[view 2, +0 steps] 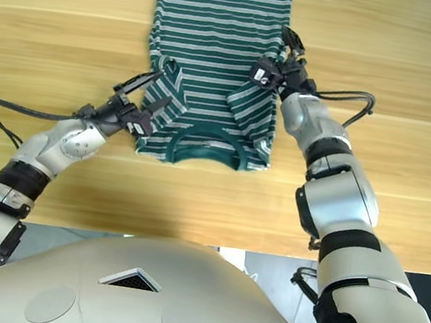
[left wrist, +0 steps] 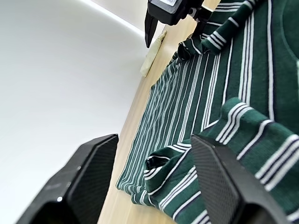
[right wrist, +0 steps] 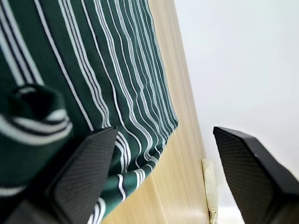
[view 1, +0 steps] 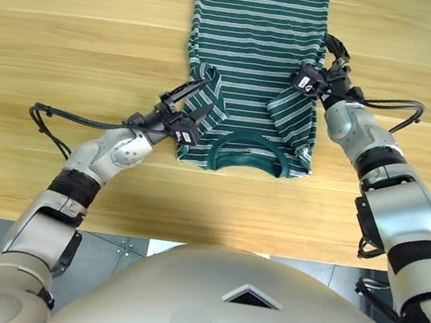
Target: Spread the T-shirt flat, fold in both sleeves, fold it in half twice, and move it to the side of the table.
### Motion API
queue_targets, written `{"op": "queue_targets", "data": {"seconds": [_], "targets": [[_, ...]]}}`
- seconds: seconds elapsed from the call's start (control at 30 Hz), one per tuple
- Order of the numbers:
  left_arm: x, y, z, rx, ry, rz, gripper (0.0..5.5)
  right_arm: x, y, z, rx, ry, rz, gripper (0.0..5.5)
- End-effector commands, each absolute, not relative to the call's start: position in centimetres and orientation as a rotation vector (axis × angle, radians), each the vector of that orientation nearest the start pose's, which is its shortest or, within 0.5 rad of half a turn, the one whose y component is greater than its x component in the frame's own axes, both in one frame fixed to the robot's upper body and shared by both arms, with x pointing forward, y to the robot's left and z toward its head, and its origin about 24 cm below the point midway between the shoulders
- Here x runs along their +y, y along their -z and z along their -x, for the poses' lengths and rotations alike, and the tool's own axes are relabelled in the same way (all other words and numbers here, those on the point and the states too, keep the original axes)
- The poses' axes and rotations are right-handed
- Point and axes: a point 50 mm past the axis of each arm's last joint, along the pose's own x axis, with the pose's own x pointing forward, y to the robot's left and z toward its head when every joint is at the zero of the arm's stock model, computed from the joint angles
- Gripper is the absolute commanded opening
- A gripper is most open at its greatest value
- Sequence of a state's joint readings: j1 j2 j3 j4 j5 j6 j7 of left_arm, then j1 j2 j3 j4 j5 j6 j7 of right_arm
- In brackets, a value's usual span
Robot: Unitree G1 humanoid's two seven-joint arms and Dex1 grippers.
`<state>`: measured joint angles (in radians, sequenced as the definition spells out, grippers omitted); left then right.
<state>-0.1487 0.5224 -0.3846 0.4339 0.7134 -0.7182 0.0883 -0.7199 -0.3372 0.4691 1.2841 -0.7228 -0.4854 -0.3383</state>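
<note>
T-shirt lies flat on the wooden table, collar toward the robot and both sleeves folded in. It looks light, soft and limp, and will probably slide on smooth wood, so pinch every layer at the edges. The left gripper and right gripper sit at its side edges, fingers apart and holding nothing.

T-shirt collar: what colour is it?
The collar is solid dark green, unlike the white-striped T-shirt body; best seen in the left eye view.
</note>
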Motion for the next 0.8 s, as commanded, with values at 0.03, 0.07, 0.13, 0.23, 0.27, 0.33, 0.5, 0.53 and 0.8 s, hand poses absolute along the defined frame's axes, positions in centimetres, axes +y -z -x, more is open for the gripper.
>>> {"op": "queue_targets", "data": {"seconds": [0.03, 0.07, 0.13, 0.23, 0.27, 0.33, 0.5, 0.53, 0.8], "targets": [[15.5, -0.8, -24.0, -0.381, 0.763, -1.107, 2.88, -18.4, -2.6, -33.6, -0.218, -0.297, 1.141, 3.8], [15.6, -0.8, -23.9, -0.377, 0.763, -1.113, 2.88, -18.5, -3.3, -33.3, -0.287, -0.296, 1.098, 3.8], [16.3, -0.9, -23.8, -0.364, 0.755, -1.132, 2.88, -19.2, -4.9, -31.7, -0.435, -0.33, 1.019, 3.8], [17.1, -0.9, -23.4, -0.35, 0.754, -1.144, 2.88, -19.6, -6.3, -27.9, -0.541, -0.425, 0.946, 3.8], [17.2, -0.9, -23.2, -0.348, 0.761, -1.145, 2.88, -19.5, -6.2, -26.5, -0.534, -0.473, 0.948, 3.8], [17.1, -0.8, -23.0, -0.342, 0.782, -1.148, 2.88, -19.5, -5.5, -24.3, -0.474, -0.55, 0.945, 3.8], [16.7, 0.0, -22.2, -0.299, 0.882, -1.158, 2.88, -20.2, -2.8, -20.1, -0.211, -0.704, 0.942, 3.8], [16.7, 0.4, -22.0, -0.278, 0.914, -1.161, 2.88, -20.6, -2.0, -19.6, -0.147, -0.722, 0.953, 3.8], [17.9, 2.7, -20.9, -0.106, 1.038, -1.231, 2.88, -23.8, 1.0, -17.7, 0.139, -0.744, 0.999, 3.8]]}}
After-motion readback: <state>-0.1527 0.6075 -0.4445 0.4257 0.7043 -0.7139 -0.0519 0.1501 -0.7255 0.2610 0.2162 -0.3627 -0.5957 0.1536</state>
